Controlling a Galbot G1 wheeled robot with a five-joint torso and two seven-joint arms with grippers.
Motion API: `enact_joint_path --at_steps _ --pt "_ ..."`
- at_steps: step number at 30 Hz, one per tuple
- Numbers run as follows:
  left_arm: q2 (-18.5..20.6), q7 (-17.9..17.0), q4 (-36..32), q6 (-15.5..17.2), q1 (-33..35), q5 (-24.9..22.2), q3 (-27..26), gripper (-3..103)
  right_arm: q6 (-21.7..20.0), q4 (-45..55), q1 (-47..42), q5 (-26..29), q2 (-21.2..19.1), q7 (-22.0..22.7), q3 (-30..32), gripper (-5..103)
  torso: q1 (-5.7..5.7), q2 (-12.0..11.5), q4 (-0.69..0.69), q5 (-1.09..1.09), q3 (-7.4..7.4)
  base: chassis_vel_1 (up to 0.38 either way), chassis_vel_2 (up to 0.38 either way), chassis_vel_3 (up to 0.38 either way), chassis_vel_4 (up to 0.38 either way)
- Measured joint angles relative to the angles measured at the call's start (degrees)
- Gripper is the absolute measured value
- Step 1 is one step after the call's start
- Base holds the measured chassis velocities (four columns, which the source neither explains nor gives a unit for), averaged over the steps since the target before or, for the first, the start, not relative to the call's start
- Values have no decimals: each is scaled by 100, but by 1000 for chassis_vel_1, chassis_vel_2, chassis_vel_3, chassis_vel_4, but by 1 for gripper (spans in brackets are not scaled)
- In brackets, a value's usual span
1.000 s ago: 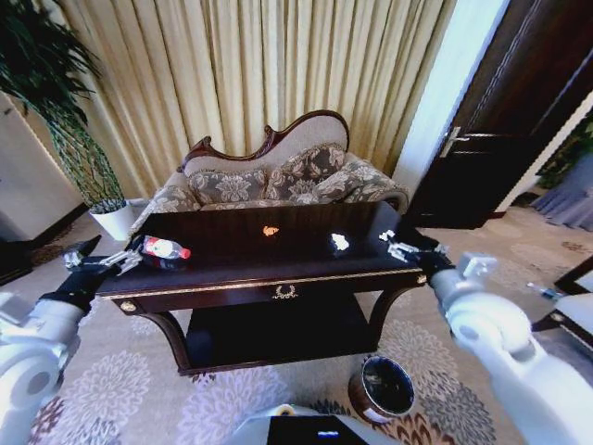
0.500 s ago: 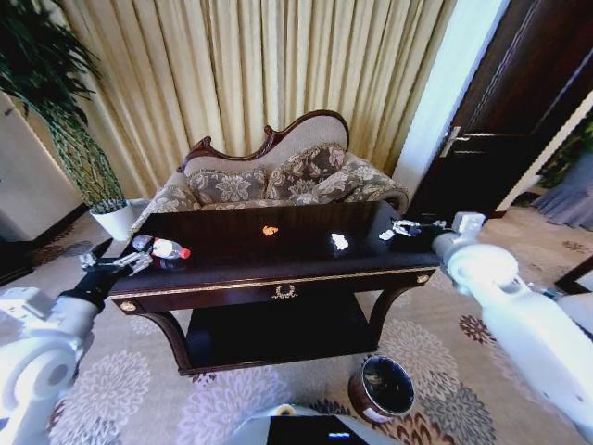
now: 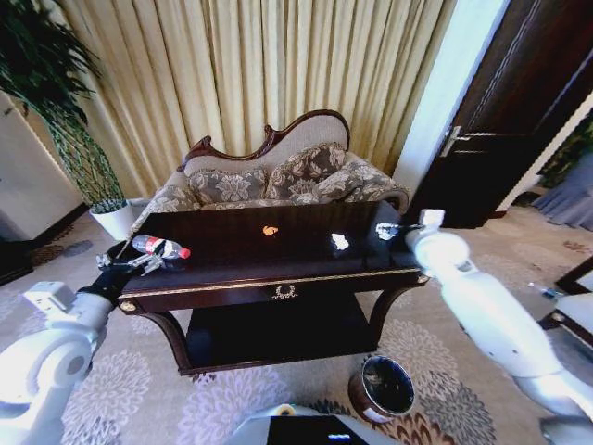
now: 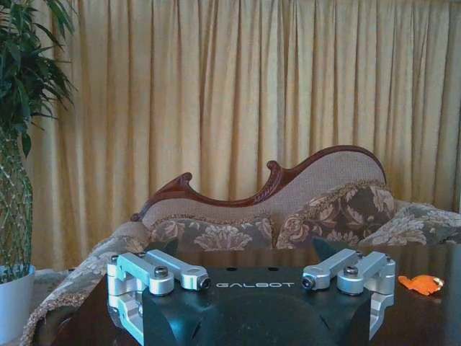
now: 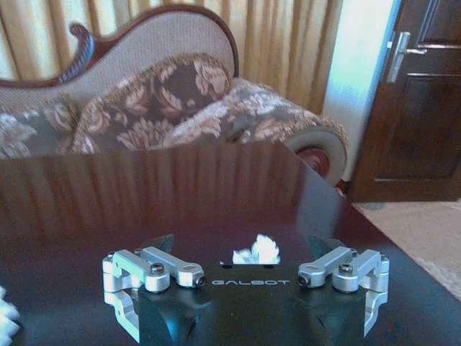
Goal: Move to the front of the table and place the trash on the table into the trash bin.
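The dark wooden table (image 3: pixel 278 278) stands straight ahead. On its left end lies the clear bottle (image 3: pixel 159 247) with a red cap and label; my left gripper (image 3: pixel 139 264) hovers open just beside it at the table's corner. An orange scrap (image 3: pixel 270 230) lies mid-table and shows far off past my left gripper (image 4: pixel 245 249). One white scrap (image 3: pixel 340 242) lies right of centre. Over the right end, my right gripper (image 3: pixel 394 229) is open, and a second white scrap (image 5: pixel 258 250) lies on the tabletop just ahead, in line with the gap between the jaws of the right gripper (image 5: pixel 243 244). The copper trash bin (image 3: pixel 382 387) stands on the carpet by the front right leg.
A patterned sofa (image 3: pixel 278 176) stands close behind the table, with curtains behind it. A white plant pot (image 3: pixel 116 221) sits at the back left and a dark door (image 3: pixel 500 139) at the right. Patterned carpet lies open in front of the table.
My right gripper has moved forward and lower over the table's right end. The left gripper has moved in toward the bottle at the left corner.
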Motion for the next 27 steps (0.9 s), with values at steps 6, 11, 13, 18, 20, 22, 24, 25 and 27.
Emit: enact_joint_path --at_steps 6,11,13,18,20,22,24,25,27 --pt "2 -1 14 6 -39 8 62 100 -4 -209 -35 -215 -22 -45 6 100 0 0 -2 1 0 0 0 0 0" --pt "-4 -1 9 6 -85 17 93 100 -1 -353 -12 -330 -64 -99 17 100 0 0 -2 0 0 0 0 0 0" --pt "-4 -1 3 7 -98 15 91 100 4 -407 35 -338 -56 -98 -16 100 0 0 -1 0 0 0 0 0 0" --pt "-10 0 -29 6 -111 10 53 100 8 -601 242 -335 -8 -67 -167 100 0 0 0 0 0 0 0 0 0" --pt "-34 0 -45 7 -107 8 35 100 8 -676 317 -361 -1 -56 -254 100 0 0 0 0 0 0 0 0 0" --pt "-45 0 -45 5 -106 8 20 100 8 -692 329 -386 -1 -48 -281 100 0 0 0 0 0 0 0 0 0" --pt "-50 1 -45 4 -104 6 0 100 8 -693 324 -406 -6 -42 -295 103 0 0 0 0 0 0 0 0 0" --pt "-51 0 -44 2 -101 3 -16 100 8 -684 309 -421 -17 -40 -299 103 0 0 0 0 0 0 0 0 0" --pt "-49 2 -42 -1 -102 -1 -41 100 24 -659 272 -481 -32 -42 -312 95 0 0 -1 0 0 0 0 0 0"
